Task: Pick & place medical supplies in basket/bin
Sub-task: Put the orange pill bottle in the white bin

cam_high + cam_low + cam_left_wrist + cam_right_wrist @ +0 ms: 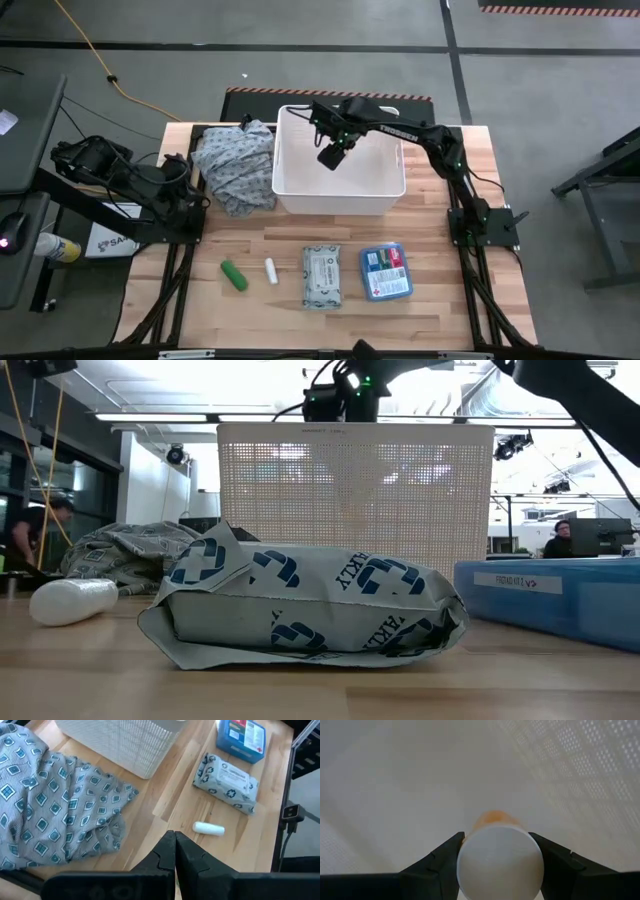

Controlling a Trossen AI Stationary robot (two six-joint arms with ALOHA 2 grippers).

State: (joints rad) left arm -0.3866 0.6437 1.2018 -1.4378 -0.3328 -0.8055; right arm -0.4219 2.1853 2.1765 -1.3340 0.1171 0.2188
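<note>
My right gripper (pixel 331 154) hangs over the inside of the white basket (pixel 340 205) and is shut on the orange white-capped bottle (pixel 500 860). The green tube (pixel 234 275), white tube (pixel 271 270), grey-white wipes pack (pixel 322 276) and blue box (pixel 386 271) lie flat in a row on the table near its near edge. My left gripper (pixel 175 851) is shut and waits at the table's left side beside the cloth heap. It also sees the white tube (pixel 208 828), wipes pack (pixel 227 782) and blue box (pixel 242 735). My right gripper pinches the orange bottle at its white cap end (pixel 500 851), one finger (pixel 440 867) on each side of the cap. The orange body (pixel 492 817) points away from the wrist toward the basket's inside. The bottle looks lifted clear of the basket floor.
A grey patterned cloth heap (pixel 235 165) lies against the basket's left wall. The basket (pixel 355 490) stands at the table's far middle. Bare wood shows between the basket and the row of supplies. People sit in the room beyond the table.
</note>
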